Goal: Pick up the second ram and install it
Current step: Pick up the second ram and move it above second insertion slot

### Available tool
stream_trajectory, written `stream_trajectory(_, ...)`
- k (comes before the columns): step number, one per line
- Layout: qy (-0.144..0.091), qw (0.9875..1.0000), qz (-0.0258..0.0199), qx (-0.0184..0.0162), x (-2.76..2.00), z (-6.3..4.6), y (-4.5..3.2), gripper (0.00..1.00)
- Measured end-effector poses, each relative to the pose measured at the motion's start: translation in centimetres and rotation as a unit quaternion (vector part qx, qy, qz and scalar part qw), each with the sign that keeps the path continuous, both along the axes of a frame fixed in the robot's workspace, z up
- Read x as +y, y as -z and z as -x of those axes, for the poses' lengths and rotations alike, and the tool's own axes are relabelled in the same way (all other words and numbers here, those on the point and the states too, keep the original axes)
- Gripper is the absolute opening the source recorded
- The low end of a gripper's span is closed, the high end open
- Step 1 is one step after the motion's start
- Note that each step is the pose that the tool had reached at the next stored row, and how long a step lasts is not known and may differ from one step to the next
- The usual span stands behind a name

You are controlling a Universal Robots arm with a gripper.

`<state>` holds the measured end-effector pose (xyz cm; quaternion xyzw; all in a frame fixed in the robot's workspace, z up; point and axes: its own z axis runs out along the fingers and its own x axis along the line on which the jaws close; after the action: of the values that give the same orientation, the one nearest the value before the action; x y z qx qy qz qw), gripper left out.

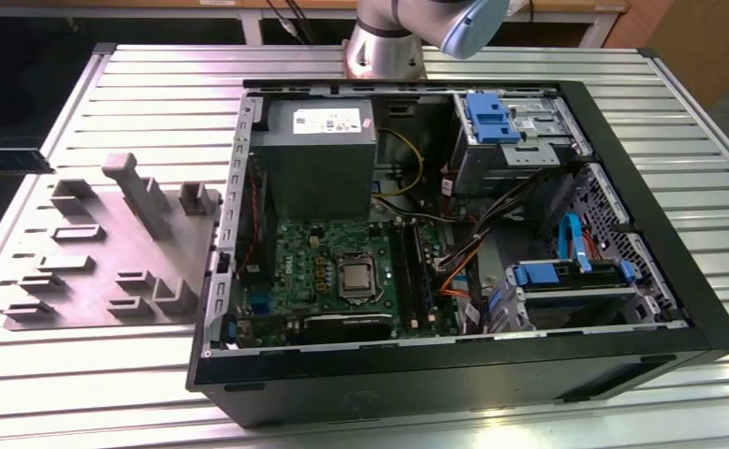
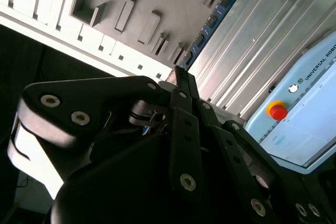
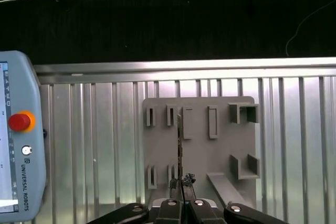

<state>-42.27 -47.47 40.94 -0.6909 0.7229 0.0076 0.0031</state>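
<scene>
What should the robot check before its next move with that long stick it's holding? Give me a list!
1. Stick gripped: ok. The long, thin dark green-blue circuit stick sits between the shut jaws of the gripper.
2. Stick straight: ok. In the first wrist view it runs in line with the jaws.
3. Stick off the grey slotted holder plate: ok, it looks lifted above it.
4. Black computer case open: ok, the large green square circuit board shows inside.
5. Free slot among the long black slot strips: cannot tell.
</scene>
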Motion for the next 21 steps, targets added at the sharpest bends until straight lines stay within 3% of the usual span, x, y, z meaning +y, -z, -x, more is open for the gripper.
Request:
stream_trajectory(15, 0.001, 1.0000, -0.0001, -0.0003, 0.00, 0.0, -4.47, 0.11)
stream_trajectory(19, 0.002, 1.0000, 0.0000, -0.0003, 0.00, 0.0, -5.29, 0.11)
stream_trajectory(21, 0.002, 1.0000, 0.0000, -0.0004, 0.00, 0.0, -5.31, 0.11)
